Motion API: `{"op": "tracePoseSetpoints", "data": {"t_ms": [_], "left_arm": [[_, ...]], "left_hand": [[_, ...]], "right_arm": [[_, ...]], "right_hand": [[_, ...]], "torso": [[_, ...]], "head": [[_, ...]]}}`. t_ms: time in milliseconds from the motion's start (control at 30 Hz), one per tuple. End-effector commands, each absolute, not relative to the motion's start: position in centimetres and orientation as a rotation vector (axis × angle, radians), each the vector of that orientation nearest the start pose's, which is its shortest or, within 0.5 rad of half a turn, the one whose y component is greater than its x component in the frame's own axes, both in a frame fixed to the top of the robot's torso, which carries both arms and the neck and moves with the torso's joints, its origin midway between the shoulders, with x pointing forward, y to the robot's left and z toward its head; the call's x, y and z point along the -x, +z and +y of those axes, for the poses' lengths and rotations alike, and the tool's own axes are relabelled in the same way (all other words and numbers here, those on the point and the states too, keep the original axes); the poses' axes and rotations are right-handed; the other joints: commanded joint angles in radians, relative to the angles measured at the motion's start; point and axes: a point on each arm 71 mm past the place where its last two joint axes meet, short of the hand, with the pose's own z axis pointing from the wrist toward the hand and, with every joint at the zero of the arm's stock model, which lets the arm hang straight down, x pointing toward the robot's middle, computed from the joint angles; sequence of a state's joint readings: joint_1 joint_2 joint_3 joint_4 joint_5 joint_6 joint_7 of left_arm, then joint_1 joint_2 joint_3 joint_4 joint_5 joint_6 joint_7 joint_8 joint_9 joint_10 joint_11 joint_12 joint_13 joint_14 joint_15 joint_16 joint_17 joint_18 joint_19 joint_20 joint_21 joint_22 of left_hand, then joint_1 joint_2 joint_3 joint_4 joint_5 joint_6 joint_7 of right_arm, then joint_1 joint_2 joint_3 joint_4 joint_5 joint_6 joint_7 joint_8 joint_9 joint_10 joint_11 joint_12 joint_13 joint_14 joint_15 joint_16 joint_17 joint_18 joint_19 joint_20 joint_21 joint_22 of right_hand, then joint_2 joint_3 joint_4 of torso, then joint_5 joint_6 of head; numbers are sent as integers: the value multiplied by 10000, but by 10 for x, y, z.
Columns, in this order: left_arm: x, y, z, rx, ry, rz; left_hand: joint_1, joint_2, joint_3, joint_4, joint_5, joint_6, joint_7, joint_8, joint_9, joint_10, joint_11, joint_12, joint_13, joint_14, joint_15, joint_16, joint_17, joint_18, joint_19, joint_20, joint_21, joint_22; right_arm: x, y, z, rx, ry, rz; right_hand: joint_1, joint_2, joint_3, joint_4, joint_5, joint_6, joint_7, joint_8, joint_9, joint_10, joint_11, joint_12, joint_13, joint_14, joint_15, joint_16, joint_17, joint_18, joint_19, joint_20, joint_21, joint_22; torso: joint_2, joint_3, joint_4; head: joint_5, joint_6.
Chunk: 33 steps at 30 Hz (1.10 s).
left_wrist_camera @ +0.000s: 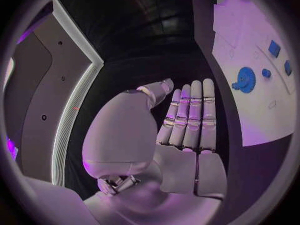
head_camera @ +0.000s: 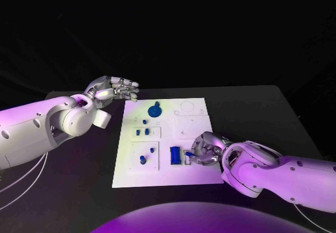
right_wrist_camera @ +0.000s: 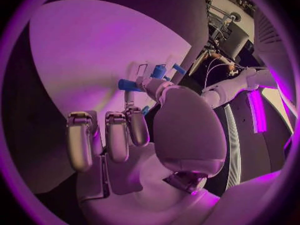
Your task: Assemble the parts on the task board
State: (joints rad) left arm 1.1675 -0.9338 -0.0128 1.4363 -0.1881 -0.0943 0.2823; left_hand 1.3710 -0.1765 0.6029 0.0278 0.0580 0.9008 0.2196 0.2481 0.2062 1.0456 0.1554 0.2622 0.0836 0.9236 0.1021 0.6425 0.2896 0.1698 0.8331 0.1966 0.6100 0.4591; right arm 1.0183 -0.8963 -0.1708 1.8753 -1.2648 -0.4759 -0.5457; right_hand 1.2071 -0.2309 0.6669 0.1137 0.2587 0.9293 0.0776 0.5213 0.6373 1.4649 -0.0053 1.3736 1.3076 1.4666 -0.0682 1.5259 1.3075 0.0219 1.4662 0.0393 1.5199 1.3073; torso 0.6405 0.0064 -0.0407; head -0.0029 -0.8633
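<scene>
The black table [head_camera: 259, 107] is carrying the white board [head_camera: 196, 170] in the middle, lying lengthwise away from the robot. From where I'm standing, both arms are reaching in over it from opposite sides.

The left hand [head_camera: 112, 90] is hovering off the board's far left corner, over bare table, fingers straight and side by side, holding nothing. The blue gear [head_camera: 155, 110] is sitting on the board just beside it, towards the middle.

The right hand [head_camera: 204, 149] is working low over the board's near right part. It is pinching a small blue peg [right_wrist_camera: 128, 84] between thumb and fingertip, the other fingers curled below. The peg's long axis is lying roughly level, pointing out from the fingertips towards the board's left.

A blue block [head_camera: 175, 155] is standing in its recess directly left of the right hand, about a block's width from the fingertips. Further left, small blue parts [head_camera: 142, 159] are sitting in a square plate, and more [head_camera: 142, 131] in the plate beyond it.

The right hand is far nearer to the block than the left, so I'd judge the peg is going in just beside it.
</scene>
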Motion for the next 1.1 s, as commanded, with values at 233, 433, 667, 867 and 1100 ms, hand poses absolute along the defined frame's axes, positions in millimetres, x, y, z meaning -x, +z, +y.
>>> {"op": "tracePoseSetpoints", "data": {"t_ms": [233,433,667,867,1100], "left_arm": [[-493,-193,267,9867,-14882,16133],[-493,-193,267,9876,-14866,16136],[-493,-193,267,9878,-14865,16143],[-493,-193,268,9874,-14847,16138],[-493,-193,267,9869,-14849,16144]], "left_hand": [[-105,-14,8,43,-26,-65,-28,50,-14,-88,-17,64,15,-63,-7,-34,15,107,50,-1,-46,-14],[-105,-14,8,43,-26,-65,-28,50,-14,-88,-17,64,15,-63,-7,-34,15,107,50,-1,-46,-14],[-105,-14,8,43,-26,-65,-28,50,-14,-88,-17,64,15,-63,-7,-34,15,107,50,-1,-46,-14],[-105,-14,8,43,-26,-65,-28,50,-14,-88,-17,64,15,-63,-7,-34,15,107,50,-1,-46,-14],[-96,-18,13,45,-27,-70,-26,55,-16,-95,-15,71,18,-69,-6,-35,27,106,67,-2,-69,-27]], "right_arm": [[-354,-283,-157,-3598,6020,20933],[-353,-284,-157,-3453,5935,21016],[-353,-283,-157,-3095,5886,20842],[-354,-284,-157,-2972,5758,20853],[-355,-284,-157,-2942,5654,20844]], "right_hand": [[-613,-78,-679,270,-25,214,-111,-192,-137,108,-37,78,1264,802,-43,-24,1435,-111,877,-38,-1,2491],[-857,-162,-1128,404,-37,432,-175,-142,-136,131,-85,105,1284,807,-78,-15,1456,-117,887,-59,28,2499],[-1092,-143,-1545,664,-18,600,-246,-58,-116,153,-141,124,1299,808,-125,-14,1461,-119,891,-99,37,2502],[-1152,-115,-1663,765,-11,650,-272,-19,-104,184,-162,174,1335,810,-143,-9,1474,-122,897,-114,54,2507],[-1184,-95,-1725,828,-7,674,-285,2,-97,200,-174,201,1354,812,-153,-7,1478,-124,900,-122,65,2510]], "torso": [[-2,-12,8],[-13,-14,-2],[-15,-9,4],[-9,-8,-2],[-11,-9,1]], "head": [[23,-43],[34,-68],[45,-78],[41,-93],[23,-81]]}}
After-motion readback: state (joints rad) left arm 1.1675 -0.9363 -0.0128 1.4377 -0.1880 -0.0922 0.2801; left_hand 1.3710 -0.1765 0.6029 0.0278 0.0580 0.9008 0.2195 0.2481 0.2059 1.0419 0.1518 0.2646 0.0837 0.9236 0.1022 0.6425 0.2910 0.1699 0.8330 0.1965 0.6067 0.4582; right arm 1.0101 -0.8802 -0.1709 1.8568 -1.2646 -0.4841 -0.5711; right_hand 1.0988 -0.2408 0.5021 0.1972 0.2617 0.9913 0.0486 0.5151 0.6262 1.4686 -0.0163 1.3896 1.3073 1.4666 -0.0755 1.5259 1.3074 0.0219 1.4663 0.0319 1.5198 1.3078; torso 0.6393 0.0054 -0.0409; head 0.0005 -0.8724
